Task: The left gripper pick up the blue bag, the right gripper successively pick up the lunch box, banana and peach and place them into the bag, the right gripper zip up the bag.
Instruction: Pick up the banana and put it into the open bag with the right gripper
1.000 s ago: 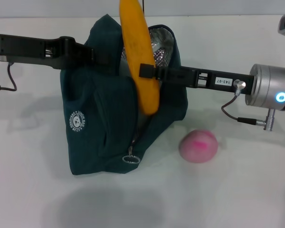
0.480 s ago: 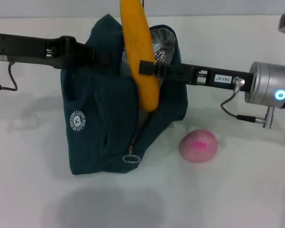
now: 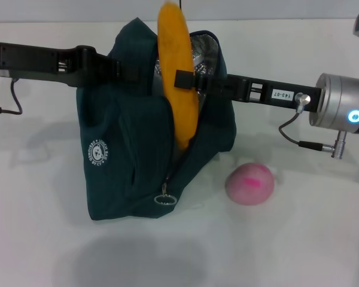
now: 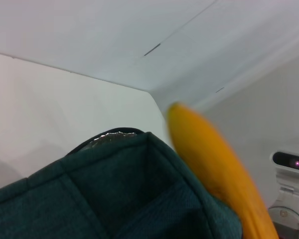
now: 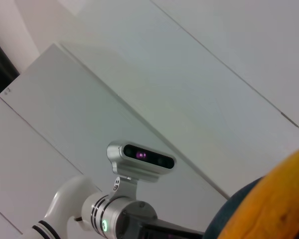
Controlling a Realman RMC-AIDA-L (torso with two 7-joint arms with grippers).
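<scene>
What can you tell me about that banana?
The banana is plain yellow-orange, smooth and unpeeled, with faint dark specks. It stands nearly upright, held at its middle by the right gripper. Its lower end dips into the open top of the dark blue-green bag; its upper end rises above the bag.

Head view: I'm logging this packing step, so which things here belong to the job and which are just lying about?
Job:
bag, held by the left gripper
banana, held by the right gripper
peach, on the table

Lying about:
nothing that I can see

Matt cloth bag (image 3: 125,161), silvery foil lining (image 3: 202,51)
</scene>
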